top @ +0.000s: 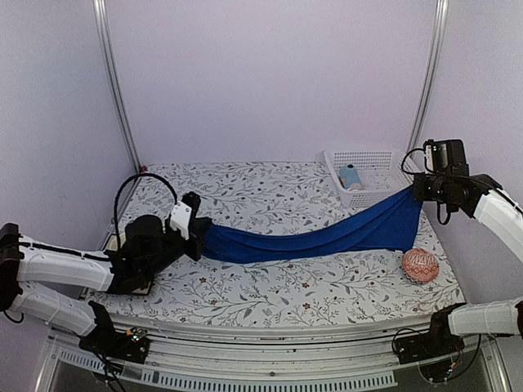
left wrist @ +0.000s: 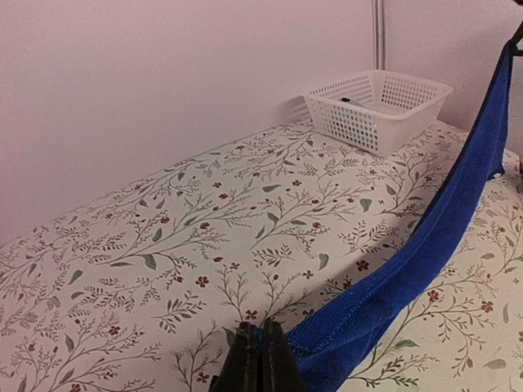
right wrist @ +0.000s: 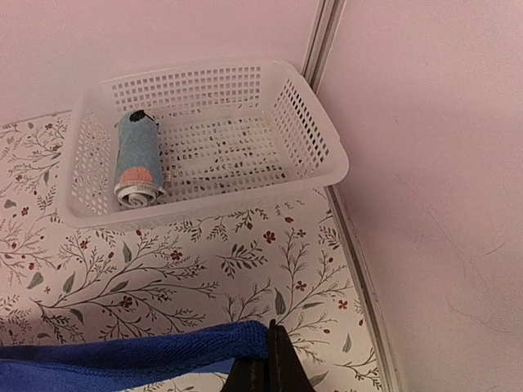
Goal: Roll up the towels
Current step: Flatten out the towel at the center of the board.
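Observation:
A long royal-blue towel [top: 327,233] stretches across the table between my two grippers, sagging in the middle. My left gripper [top: 198,233] is shut on its left end, well above the table; in the left wrist view the left gripper [left wrist: 261,339] pinches the royal-blue towel [left wrist: 425,237] at a corner. My right gripper [top: 417,189] is shut on the right end, raised higher; the right wrist view shows the right gripper [right wrist: 276,343] with the towel's edge [right wrist: 147,351] clamped. A light-blue towel [right wrist: 136,159], rolled into a short cylinder, lies in the white basket [right wrist: 315,135].
The white basket [top: 388,194] stands at the back right by the wall. A round pink-red patterned ball [top: 420,265] lies at the table's right edge, below the towel's raised end. Walls close in behind and to the right.

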### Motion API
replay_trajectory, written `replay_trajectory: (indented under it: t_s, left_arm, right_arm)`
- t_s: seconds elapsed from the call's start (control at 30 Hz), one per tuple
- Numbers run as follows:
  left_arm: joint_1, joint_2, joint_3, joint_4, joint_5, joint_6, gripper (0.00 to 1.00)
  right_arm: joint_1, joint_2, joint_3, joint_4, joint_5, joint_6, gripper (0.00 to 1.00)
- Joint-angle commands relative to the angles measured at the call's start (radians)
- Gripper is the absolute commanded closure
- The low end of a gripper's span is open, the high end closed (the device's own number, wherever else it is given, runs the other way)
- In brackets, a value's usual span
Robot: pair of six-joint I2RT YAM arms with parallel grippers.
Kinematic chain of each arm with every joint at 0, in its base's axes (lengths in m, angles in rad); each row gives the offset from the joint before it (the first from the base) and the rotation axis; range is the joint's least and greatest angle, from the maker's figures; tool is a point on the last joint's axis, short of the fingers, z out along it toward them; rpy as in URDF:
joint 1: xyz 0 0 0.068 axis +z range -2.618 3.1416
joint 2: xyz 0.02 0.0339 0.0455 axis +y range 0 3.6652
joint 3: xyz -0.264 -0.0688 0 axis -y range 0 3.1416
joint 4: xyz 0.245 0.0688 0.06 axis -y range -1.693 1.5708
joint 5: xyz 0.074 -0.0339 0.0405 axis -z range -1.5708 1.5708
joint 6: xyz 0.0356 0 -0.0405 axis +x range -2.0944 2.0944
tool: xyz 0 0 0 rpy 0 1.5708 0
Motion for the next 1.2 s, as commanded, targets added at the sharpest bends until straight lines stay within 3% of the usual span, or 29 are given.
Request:
replay_trajectory:
  t_s: [0.0,0.23,0.43,0.63,0.93,1.07,1.17]
  left_arm:
    - [-0.094,0.069,-0.032,0.117,-0.144,-0.078,1.00]
    - [-0.106,0.225,-0.041,0.157,-0.094,-0.119,1.00]
    - [-0.118,0.358,0.037,0.012,-0.029,-0.229,0.93]
    - [-0.141,0.366,0.009,-0.024,-0.067,-0.358,0.87]
    - [-0.227,0.419,-0.027,-0.002,-0.079,-0.458,0.80]
    - [-0.255,0.432,-0.014,-0.051,-0.082,-0.455,0.70]
    - [-0.267,0.355,-0.012,-0.132,-0.128,-0.430,0.51]
  right_arm:
    - [0.010,0.030,-0.017,-0.006,0.038,0.027,0.97]
    - [0.024,0.150,-0.036,-0.005,0.055,0.035,0.97]
    - [0.026,0.283,-0.009,0.013,0.132,0.038,0.97]
    - [0.002,0.434,0.060,0.052,0.198,0.033,0.97]
    - [-0.006,0.461,0.068,0.103,0.161,0.014,0.97]
    - [-0.005,0.458,0.059,0.116,0.131,0.008,0.97]
    - [-0.006,0.455,0.054,0.124,0.120,0.003,0.97]
